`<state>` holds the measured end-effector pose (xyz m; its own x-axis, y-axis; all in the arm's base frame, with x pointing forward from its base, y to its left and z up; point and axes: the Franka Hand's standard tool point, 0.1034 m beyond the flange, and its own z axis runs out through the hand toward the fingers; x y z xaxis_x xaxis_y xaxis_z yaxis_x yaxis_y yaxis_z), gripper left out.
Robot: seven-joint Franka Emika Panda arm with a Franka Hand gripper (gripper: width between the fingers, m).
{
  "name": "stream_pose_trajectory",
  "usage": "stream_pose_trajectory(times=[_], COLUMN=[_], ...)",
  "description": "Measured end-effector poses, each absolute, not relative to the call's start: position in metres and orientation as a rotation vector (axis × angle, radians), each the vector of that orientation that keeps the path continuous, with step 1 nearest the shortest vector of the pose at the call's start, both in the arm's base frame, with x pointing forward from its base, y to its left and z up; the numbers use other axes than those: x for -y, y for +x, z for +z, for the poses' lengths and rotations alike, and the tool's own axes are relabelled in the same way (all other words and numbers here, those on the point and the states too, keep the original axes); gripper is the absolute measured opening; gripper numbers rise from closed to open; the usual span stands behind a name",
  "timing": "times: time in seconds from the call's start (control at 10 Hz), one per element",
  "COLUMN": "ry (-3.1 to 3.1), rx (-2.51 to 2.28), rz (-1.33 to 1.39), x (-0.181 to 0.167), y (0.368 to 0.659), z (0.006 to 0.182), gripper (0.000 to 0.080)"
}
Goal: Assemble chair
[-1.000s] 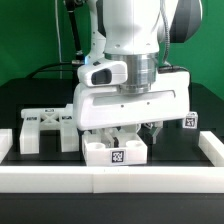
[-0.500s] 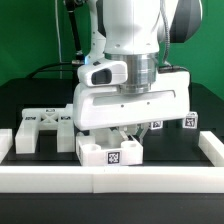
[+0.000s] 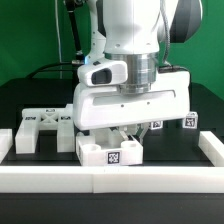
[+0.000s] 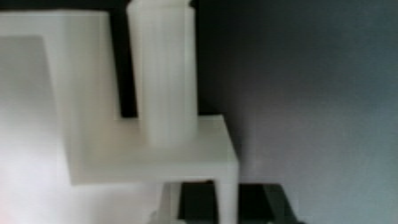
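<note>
In the exterior view my gripper (image 3: 128,134) is down over a chunky white chair part (image 3: 108,152) that has a square tag on its front and sits near the front rail. The wrist view shows this part (image 4: 169,120) as a notched frame with an upright post. My gripper (image 4: 237,205) is shut on a thin white wall of it, with a dark finger (image 4: 205,205) on each side. More white chair parts lie at the exterior view's left (image 3: 42,122) and a tagged one at its right (image 3: 187,122).
Low white border rails run along the front (image 3: 110,180), the exterior view's left (image 3: 5,145) and its right (image 3: 212,148). The table top is black. The arm's wide white body hides the middle of the table.
The jaws have closed on the white part, and the part has shifted a little toward the exterior view's left. Over the last half second nothing has moved.
</note>
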<state>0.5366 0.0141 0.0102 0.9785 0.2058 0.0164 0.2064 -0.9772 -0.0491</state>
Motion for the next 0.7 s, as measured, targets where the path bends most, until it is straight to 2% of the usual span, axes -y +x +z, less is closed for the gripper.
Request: stream_pose_trajectory(times=[0.2,0.7], ry=[-3.077,-3.074], rx=[0.235,0.074], rz=[-0.023,-0.087], x=[-0.029,-0.073], y=[0.541,0.576], z=[0.010,0.011], gripper=[0.0034,0.0034])
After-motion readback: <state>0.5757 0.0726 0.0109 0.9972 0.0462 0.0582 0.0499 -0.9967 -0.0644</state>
